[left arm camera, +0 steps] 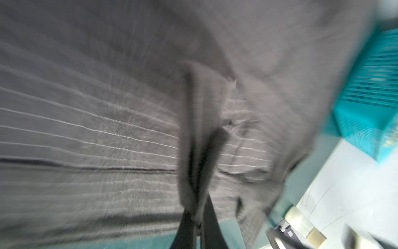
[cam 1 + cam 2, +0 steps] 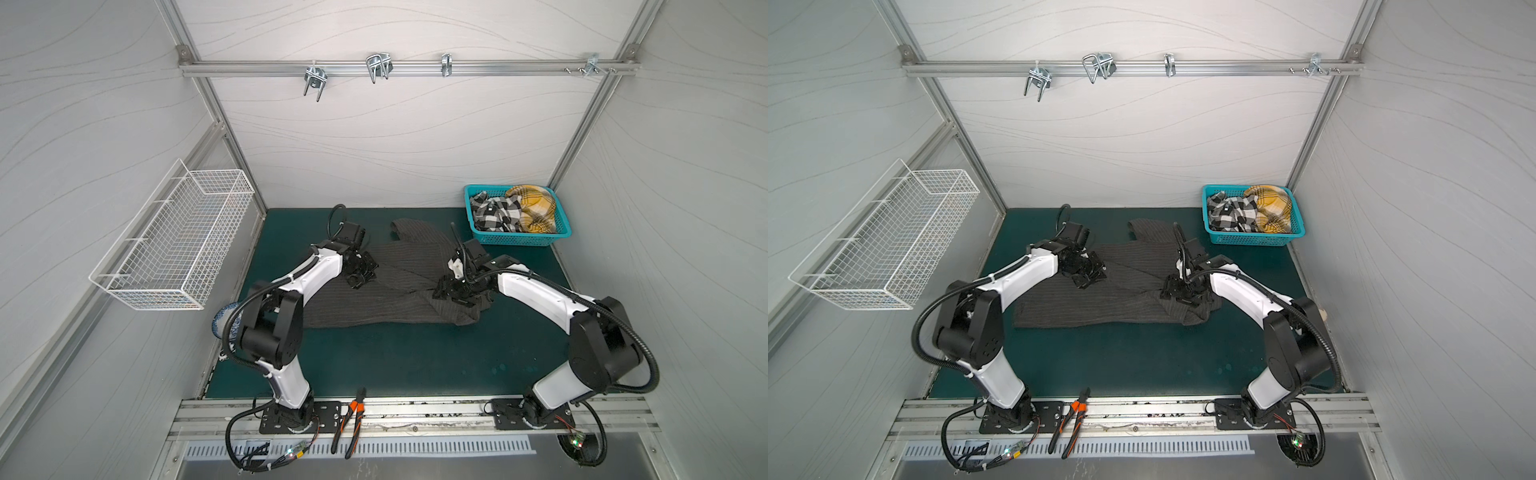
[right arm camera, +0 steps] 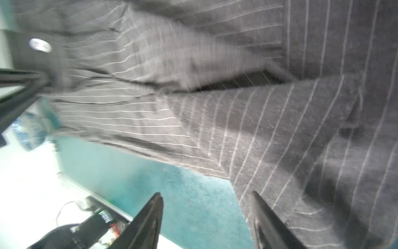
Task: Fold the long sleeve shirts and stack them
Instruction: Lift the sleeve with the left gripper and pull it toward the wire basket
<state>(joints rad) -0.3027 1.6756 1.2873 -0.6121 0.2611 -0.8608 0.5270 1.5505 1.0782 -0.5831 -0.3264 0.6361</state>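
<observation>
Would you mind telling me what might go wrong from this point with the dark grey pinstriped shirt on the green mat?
1. The left gripper is shut on a small pinch of the dark grey pinstriped shirt, while the right gripper stands open, holding nothing; a pull now may drag the shirt askew.
2. The bunched corner of the shirt near the right gripper could be folded in as a lump.

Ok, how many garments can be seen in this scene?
3. A dark pinstriped shirt lies spread on the green mat. A black-and-white checked garment and a yellow plaid garment sit bunched in the teal basket. More may lie hidden beneath those two.
</observation>
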